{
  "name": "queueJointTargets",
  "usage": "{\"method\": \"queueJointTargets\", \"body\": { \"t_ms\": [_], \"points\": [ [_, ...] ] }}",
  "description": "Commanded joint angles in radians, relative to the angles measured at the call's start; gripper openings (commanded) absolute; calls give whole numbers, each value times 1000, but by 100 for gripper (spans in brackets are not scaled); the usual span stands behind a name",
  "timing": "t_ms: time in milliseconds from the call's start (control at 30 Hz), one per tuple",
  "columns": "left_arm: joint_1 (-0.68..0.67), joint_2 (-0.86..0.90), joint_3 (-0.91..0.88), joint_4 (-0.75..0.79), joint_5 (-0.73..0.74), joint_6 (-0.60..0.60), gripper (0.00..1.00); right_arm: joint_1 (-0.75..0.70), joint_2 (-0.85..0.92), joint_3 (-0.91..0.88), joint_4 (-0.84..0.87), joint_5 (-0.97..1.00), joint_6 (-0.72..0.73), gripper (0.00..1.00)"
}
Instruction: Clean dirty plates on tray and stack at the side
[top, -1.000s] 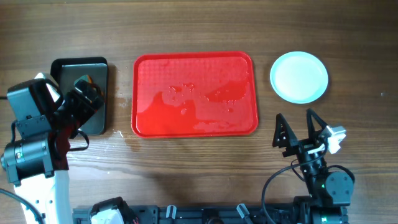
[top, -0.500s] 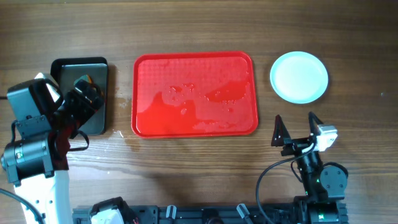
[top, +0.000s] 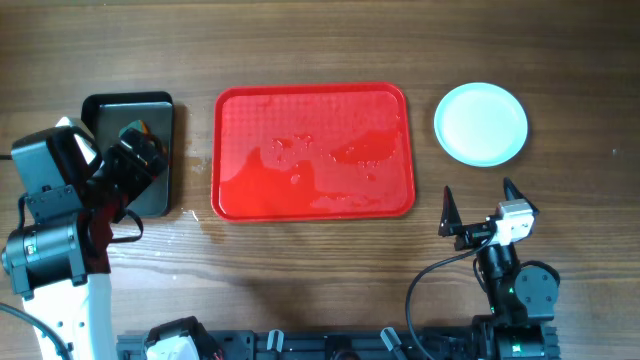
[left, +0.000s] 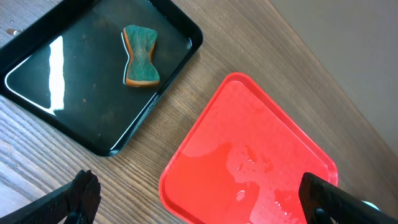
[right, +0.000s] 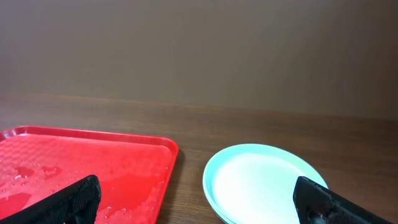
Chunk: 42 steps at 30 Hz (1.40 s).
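The red tray (top: 312, 150) lies mid-table with only a wet film and droplets on it; it also shows in the left wrist view (left: 249, 162) and the right wrist view (right: 74, 162). To its right, on the wood, sits a single pale mint plate. It looks clean. My right gripper (top: 478, 197) hovers open in front of the plate, apart from it (right: 199, 202). My left gripper (left: 202, 202) is open and empty, above the wood between the black tray and the red tray.
A glossy black tray (left: 74, 81) stands at the far left with a green-and-orange sponge (left: 140, 55) in it. In the overhead view my left arm (top: 70, 200) covers part of that tray (top: 160, 110). Bare wooden table surrounds everything.
My right arm has drawn back a little toward the front edge and its gripper has turned slightly, still open. The left arm, tray and plate have not moved.
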Motion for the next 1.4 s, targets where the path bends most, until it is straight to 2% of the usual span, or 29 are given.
{"method": "queueJointTargets", "body": {
  "t_ms": [0, 800, 900, 1000, 1167, 1367],
  "points": [
    [6, 1, 9, -1, 15, 1, 100, -6, -14, -1, 4, 22, -28, 100],
    [2, -18, 9, -1, 13, 2, 100, -6, -13, -1, 4, 22, -28, 100],
    [0, -53, 8, -16, -68, 8, 100, -6, -13, -1, 4, 22, -28, 100],
    [-37, -96, -15, -29, -82, 9, 100, -6, -13, -1, 4, 22, -28, 100],
    [-176, -200, -211, 152, -97, 68, 100, -6, -13, -1, 4, 22, -28, 100],
    [-301, -402, -616, 553, -93, 137, 100, -6, -13, -1, 4, 22, -28, 100]
  ]
}}
